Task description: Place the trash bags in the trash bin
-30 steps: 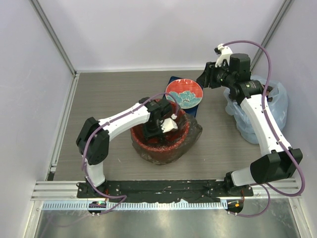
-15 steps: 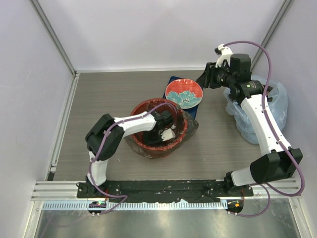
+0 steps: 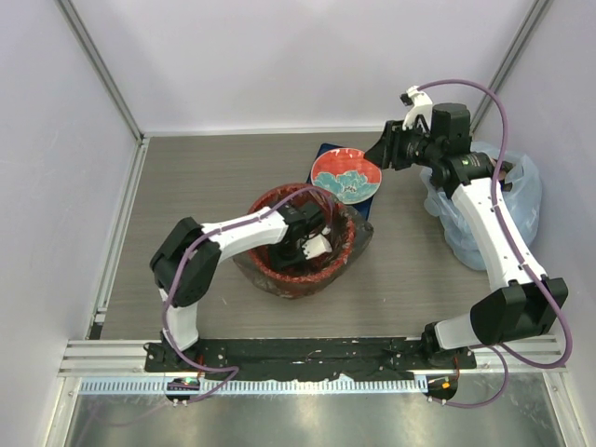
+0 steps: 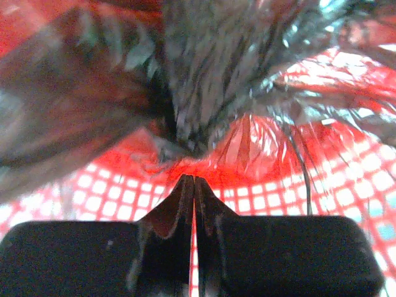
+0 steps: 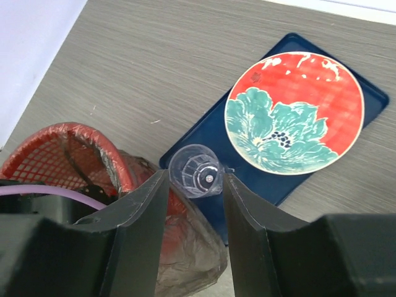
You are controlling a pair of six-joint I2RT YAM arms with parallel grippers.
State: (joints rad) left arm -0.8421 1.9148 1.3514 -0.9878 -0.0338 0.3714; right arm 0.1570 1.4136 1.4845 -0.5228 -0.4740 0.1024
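A: Where is the thin dark grey-brown translucent plastic trash bag [image 3: 361, 240]?
B: It is mostly inside the round red mesh plastic trash bin [image 3: 256, 207]. Some folds spill over the right rim onto the grey counter [image 3: 205, 177].
A: And the grippers?
B: The left gripper [image 4: 193, 180] is deep in the bin, shut empty, with gathered film just ahead of its tips. The right gripper [image 5: 195, 175] hangs spread and empty, well apart, above the blue tray [image 5: 207, 133]. The left arm is nearer, and the loose folds lie to its right.

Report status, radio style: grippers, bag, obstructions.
Left gripper shut and empty, inside trash bin. Right gripper open, hovering over clear cup. Bag partly draped outside the rim. Nothing blocking the bin.
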